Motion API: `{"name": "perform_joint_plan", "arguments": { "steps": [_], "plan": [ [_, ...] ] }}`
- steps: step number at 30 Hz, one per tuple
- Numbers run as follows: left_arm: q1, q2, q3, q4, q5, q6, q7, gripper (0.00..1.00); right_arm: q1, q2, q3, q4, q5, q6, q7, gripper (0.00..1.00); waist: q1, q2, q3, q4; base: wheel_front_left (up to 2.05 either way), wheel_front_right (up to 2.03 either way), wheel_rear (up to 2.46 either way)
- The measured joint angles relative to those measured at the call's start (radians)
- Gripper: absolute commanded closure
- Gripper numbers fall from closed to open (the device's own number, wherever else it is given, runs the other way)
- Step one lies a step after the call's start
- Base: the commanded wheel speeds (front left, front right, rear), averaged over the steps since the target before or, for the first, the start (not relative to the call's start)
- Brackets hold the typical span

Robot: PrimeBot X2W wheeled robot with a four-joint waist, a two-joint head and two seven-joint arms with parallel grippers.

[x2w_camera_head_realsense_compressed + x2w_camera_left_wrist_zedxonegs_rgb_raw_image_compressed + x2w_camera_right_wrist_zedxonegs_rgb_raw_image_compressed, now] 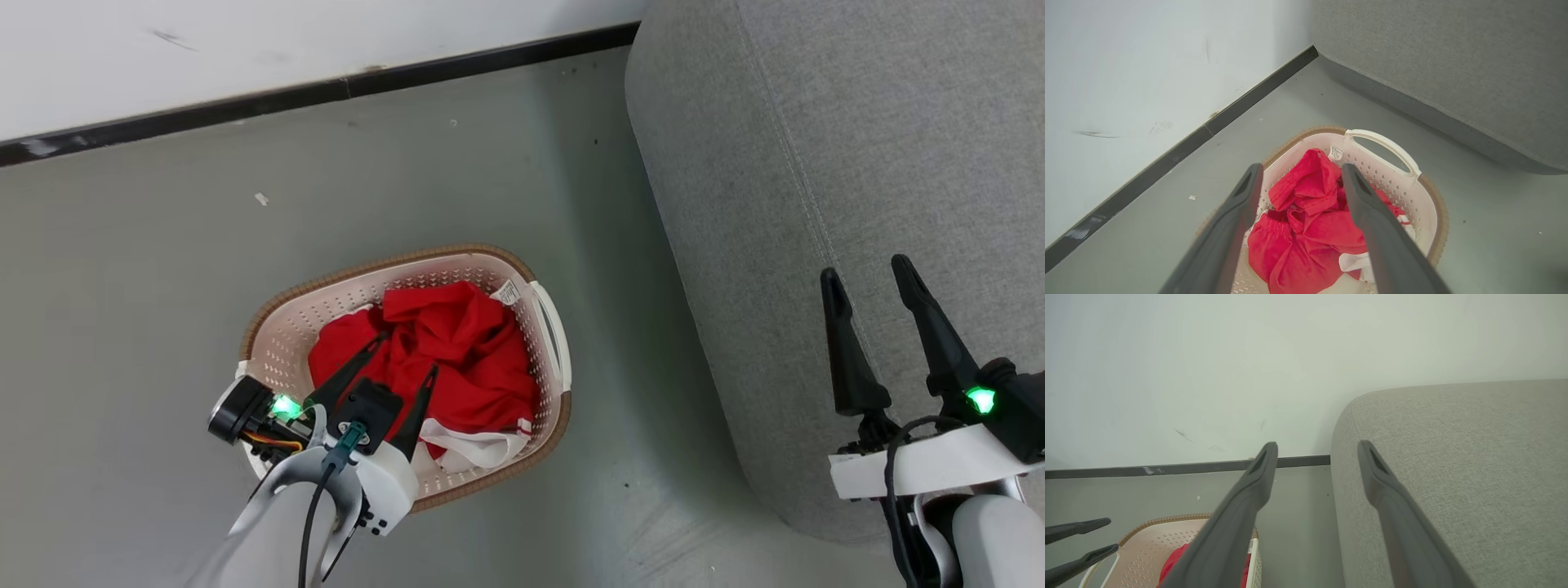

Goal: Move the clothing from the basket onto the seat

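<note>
The red clothing (pixel 465 343), crumpled with white bands at its near edge, lies heaped in the oval cream basket (pixel 282 347) with a brown rim, right beneath the left claw (pixel 408 353). The grey woven seat (pixel 816 163) lies under the right claw (pixel 864 268), beside the basket, not touching it

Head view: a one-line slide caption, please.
Open left gripper over the clothing in the basket; open right gripper over the seat.
</note>
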Motion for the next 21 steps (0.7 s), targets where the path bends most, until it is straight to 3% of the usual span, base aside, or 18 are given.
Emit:
{"name": "perform_joint_plan", "arguments": {
  "steps": [21],
  "plan": [
    [-0.139, 0.032, -0.015, 0.159, 0.053, -0.007, 0.016, 0.0, -0.119, 0.0, 0.041, 0.001, 0.067, 0.0, 0.0, 0.0, 0.0, 0.0, 0.196, -0.115, 0.0, 0.0, 0.0]
  ]
}}
